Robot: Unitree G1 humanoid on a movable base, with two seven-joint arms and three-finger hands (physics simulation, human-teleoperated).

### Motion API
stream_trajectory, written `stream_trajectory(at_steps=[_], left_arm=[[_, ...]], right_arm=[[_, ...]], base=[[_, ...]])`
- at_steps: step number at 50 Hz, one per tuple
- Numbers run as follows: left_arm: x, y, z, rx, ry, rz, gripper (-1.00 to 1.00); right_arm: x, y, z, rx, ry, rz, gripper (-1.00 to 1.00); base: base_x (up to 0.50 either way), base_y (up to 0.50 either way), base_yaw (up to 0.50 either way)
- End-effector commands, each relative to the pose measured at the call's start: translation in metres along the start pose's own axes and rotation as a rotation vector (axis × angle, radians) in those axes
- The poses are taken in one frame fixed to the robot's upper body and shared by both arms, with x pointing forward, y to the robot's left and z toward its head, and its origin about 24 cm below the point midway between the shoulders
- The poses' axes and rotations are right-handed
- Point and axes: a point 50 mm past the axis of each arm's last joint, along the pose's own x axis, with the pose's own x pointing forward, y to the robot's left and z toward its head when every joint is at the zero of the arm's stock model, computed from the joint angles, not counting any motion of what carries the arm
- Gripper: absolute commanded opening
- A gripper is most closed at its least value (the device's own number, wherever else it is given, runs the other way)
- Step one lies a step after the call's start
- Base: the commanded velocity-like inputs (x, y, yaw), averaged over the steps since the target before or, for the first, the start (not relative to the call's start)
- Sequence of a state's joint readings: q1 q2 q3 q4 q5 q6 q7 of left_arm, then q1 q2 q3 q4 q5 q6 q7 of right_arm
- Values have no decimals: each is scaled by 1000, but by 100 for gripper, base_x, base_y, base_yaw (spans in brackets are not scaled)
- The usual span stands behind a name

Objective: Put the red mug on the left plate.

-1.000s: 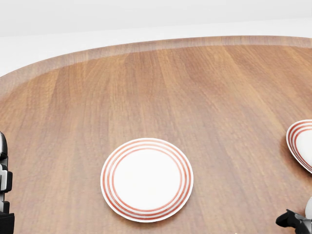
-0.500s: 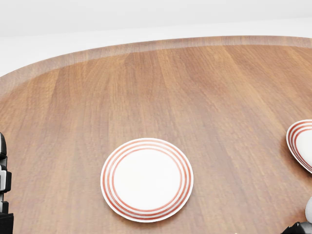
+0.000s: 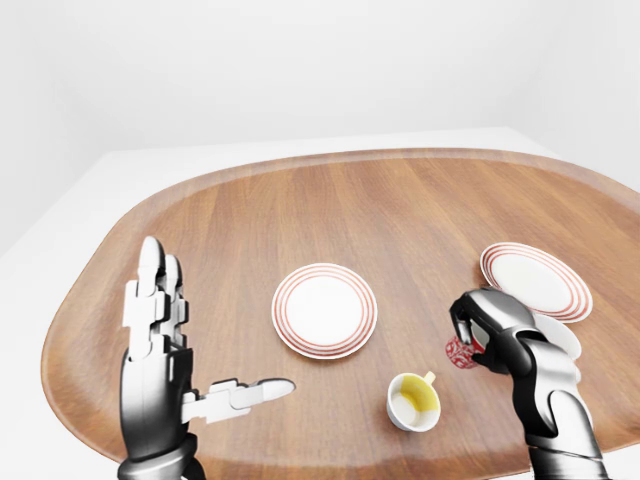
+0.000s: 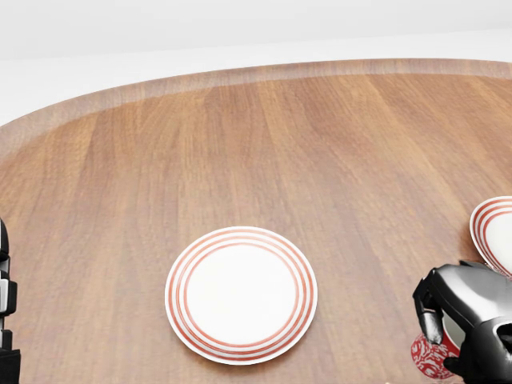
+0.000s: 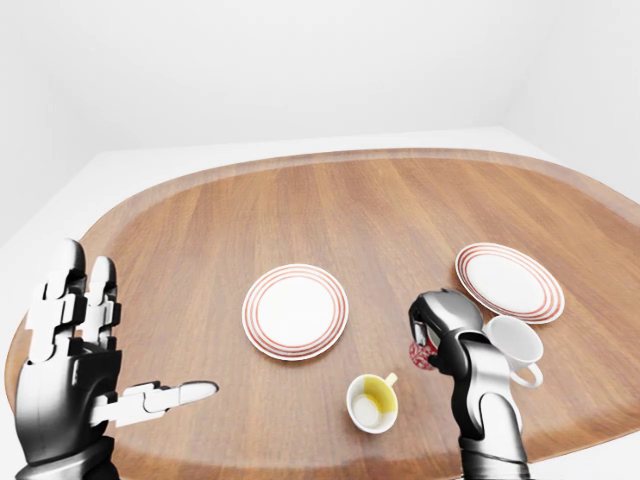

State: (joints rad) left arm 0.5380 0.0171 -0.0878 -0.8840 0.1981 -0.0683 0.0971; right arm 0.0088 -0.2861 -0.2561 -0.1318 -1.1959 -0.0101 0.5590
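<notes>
Two plates lie before us; our right hand [image 3: 487, 330] grips the red mug [image 3: 460, 352] at four o'clock of the left plate [image 3: 325, 310], while our left hand [image 3: 165, 345] is spread wide.

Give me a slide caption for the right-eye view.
Right hand shut on the red mug, beside the left plate; left hand open.
</notes>
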Motion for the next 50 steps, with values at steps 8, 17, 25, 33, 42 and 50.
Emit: stream_trajectory(at_steps=[8,17,25,33,42,50], left_arm=[[0,3,-3,-3,4,6,100],[-3,6,-7,-5,32,17,100],[-4,8,-12,-6,57,23,100],[-8,13,-17,-10,93,36,100],[-11,19,-25,-19,135,48,100],[-14,25,-33,-32,173,64,100]], right_arm=[[66,-99,166,-102,-446,-263,-100],[69,-105,221,-86,-567,-271,-100],[82,-74,260,-262,-557,-295,-100],[72,-58,291,-314,-606,-374,-100],[64,-33,307,-307,-670,-295,-100],[60,-10,308,-348,-687,-268,-100]], base=[[0,0,0],[0,0,0],[0,0,0],[0,0,0],[0,0,0],[0,0,0]])
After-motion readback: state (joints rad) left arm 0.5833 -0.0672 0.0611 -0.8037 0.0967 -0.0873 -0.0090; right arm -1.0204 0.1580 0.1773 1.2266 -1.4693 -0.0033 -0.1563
